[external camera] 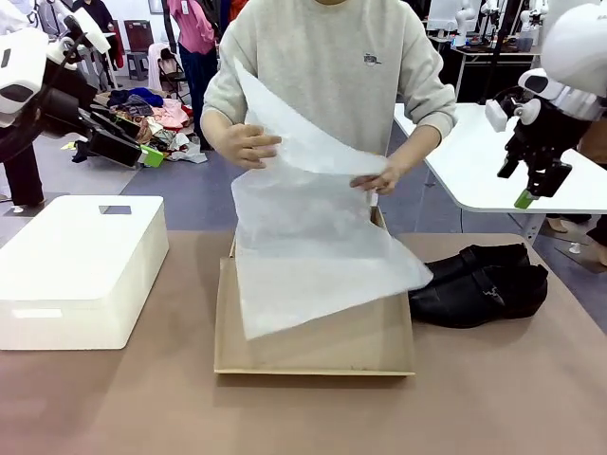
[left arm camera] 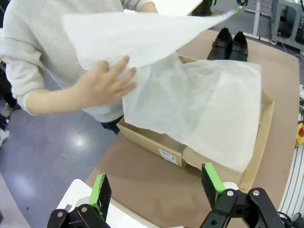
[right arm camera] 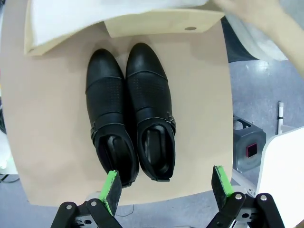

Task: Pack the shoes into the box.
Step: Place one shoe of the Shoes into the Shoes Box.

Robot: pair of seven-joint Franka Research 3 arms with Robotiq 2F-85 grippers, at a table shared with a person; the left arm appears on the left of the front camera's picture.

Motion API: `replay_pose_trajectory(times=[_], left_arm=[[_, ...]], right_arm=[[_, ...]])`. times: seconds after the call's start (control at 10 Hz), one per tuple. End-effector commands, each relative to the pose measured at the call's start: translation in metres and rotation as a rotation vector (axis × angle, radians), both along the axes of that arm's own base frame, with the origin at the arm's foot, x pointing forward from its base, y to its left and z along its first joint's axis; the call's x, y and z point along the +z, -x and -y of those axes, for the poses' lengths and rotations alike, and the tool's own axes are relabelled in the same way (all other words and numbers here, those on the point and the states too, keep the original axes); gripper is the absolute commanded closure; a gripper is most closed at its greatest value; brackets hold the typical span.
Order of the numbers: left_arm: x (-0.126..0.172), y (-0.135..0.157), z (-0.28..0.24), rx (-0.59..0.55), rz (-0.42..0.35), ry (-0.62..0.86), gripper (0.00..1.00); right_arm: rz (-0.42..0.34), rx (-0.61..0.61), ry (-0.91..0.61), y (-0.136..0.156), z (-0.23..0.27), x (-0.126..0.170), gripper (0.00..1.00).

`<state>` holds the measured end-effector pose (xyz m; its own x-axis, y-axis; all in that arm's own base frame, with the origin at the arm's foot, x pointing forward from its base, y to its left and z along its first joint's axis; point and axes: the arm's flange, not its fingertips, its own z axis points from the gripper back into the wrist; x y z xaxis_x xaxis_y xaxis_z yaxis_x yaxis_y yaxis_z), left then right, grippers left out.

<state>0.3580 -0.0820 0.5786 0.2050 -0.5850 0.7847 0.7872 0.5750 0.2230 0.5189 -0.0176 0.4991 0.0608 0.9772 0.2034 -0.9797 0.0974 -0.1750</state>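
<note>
Two black glossy shoes [external camera: 479,282] lie side by side on the table right of the brown cardboard box [external camera: 313,355]. From above, the shoes [right arm camera: 130,111] point their toes toward the box [right arm camera: 156,21]. A person holds white tissue paper [external camera: 303,237] up with both hands, and it drapes over the box. In the left wrist view the box [left arm camera: 161,147] sits under the paper [left arm camera: 199,104], with the shoes [left arm camera: 229,45] beyond it. My left gripper [external camera: 142,152] hangs open at upper left, above the white bin. My right gripper [right arm camera: 166,190] is open, high above the shoes' heels.
A large white plastic bin [external camera: 76,270] stands on the table's left side. The box's flat lid lies open toward the near edge. A white table [external camera: 493,161] stands behind on the right, and clothes lie on the floor at back left.
</note>
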Motion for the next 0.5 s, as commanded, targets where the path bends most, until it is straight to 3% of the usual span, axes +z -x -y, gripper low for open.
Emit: replay_pose_trajectory(times=[0.0,0.4], left_arm=[[0.0,0.0,0.0,-0.005,-0.001,0.008,0.0],[0.0,0.0,0.0,-0.005,-0.001,0.008,0.0]], right_arm=[[0.025,0.027,-0.021,0.0,0.006,-0.018,0.0],[-0.006,0.037,-0.021,-0.006,0.015,-0.039,0.0]])
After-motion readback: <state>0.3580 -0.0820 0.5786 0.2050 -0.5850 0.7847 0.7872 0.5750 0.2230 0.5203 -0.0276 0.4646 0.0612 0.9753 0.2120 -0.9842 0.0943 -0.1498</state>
